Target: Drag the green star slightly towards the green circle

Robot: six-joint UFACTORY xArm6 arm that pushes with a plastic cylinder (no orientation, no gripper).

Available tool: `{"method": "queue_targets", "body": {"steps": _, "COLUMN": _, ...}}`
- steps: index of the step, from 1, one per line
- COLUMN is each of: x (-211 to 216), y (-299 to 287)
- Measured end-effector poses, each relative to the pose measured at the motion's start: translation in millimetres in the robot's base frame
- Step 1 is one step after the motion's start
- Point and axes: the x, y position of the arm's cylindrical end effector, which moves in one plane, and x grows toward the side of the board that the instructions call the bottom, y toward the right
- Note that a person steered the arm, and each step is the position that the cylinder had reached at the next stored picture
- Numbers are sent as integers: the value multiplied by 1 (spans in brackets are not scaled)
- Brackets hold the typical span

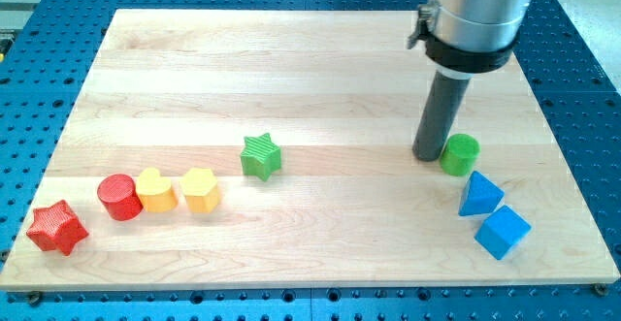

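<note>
A red star (57, 228) is sitting near the bottom left corner of the wooden board (291, 59). Next to it, a red circle (119, 197), a yellow heart (155, 190) and a yellow six-sided block (200, 189) are lining up in a row, touching. The green star (260, 156) is sitting alone in the middle, well apart from the green circle (460, 153) on the right. My tip (428, 154) is standing just left of the green circle, holding nothing. A blue triangle (480, 195) and a blue cube (503, 232) are lying below.
</note>
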Motion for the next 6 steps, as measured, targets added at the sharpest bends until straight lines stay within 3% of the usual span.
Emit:
{"method": "queue_targets", "body": {"steps": 1, "x": -1, "y": -19}}
{"method": "queue_targets", "body": {"steps": 2, "x": 3, "y": -89}}
{"method": "queue_targets", "body": {"steps": 4, "x": 66, "y": -198}}
{"method": "queue_targets", "body": {"steps": 5, "x": 73, "y": -262}}
{"method": "queue_targets", "body": {"steps": 6, "x": 29, "y": -252}}
